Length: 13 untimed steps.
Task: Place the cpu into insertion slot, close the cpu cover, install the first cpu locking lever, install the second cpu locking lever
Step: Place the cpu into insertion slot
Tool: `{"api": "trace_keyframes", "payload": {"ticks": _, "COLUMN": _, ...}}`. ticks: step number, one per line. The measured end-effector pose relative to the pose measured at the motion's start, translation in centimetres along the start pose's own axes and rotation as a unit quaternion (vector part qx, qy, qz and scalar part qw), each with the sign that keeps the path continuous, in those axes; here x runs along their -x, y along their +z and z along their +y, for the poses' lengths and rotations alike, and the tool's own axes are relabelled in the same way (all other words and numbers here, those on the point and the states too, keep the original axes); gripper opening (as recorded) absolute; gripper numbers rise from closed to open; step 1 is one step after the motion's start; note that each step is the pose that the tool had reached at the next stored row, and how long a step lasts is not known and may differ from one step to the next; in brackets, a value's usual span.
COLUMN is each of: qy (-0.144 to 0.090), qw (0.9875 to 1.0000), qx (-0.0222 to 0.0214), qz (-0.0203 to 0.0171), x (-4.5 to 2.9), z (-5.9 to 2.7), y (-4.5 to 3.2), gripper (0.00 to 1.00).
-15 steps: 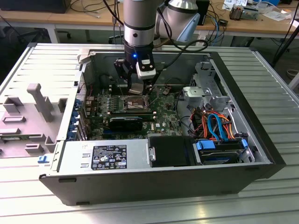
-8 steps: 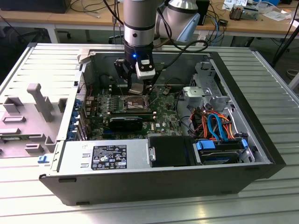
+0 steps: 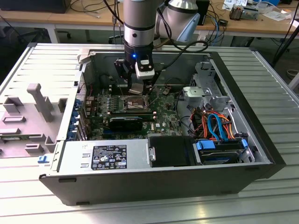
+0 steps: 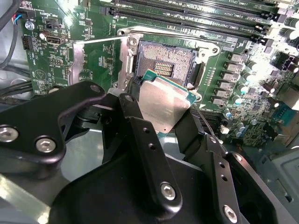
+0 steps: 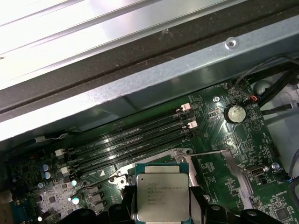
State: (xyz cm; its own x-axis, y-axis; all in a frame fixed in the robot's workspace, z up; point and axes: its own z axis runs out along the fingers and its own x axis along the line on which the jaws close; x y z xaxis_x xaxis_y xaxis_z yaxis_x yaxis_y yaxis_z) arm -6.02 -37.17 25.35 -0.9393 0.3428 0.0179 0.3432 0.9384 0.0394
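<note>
The gripper [image 4: 162, 116] holds the cpu [image 4: 161, 99] above the insertion slot [image 4: 161, 60].

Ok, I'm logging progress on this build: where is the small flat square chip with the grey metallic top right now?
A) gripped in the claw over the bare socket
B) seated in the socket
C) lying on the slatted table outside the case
A: the small flat square chip with a grey metallic top is pinched in the black claw, over the square socket with a silvery metal rim, whose dark centre lies bare.
</note>
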Motion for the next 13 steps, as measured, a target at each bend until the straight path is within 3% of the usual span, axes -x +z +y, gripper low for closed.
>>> {"api": "trace_keyframes", "payload": {"ticks": 13, "qy": 0.018, "qw": 0.9998, "qx": 0.0003, "qz": -0.0007, "x": 0.0, "z": 0.0, "y": 0.06, "gripper": 0.55}}
